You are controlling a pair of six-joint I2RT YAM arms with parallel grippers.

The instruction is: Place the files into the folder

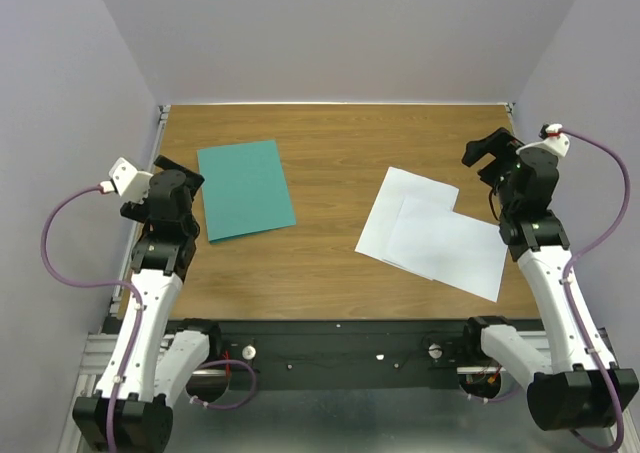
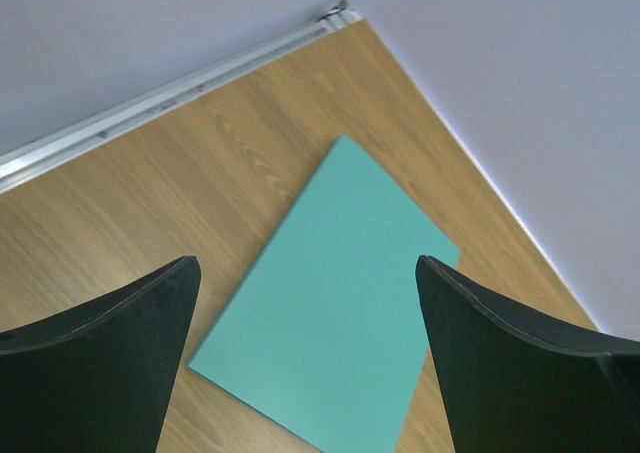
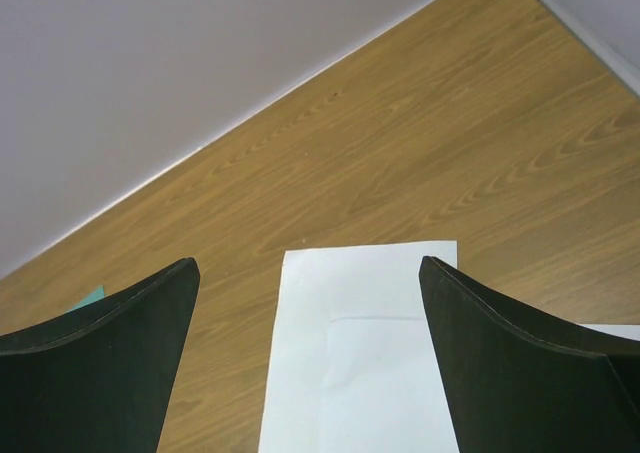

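The teal-green folder lies closed and flat on the left of the wooden table; it shows in the left wrist view. Two white paper sheets lie overlapped on the right: the upper-left sheet and the lower-right sheet on top of it. They show in the right wrist view. My left gripper is open and empty, raised just left of the folder. My right gripper is open and empty, raised just beyond the sheets' right side.
Grey walls enclose the table on three sides, with metal rails along the left and right edges. Bare wood lies between the folder and the sheets. The arm bases sit on a black bar at the near edge.
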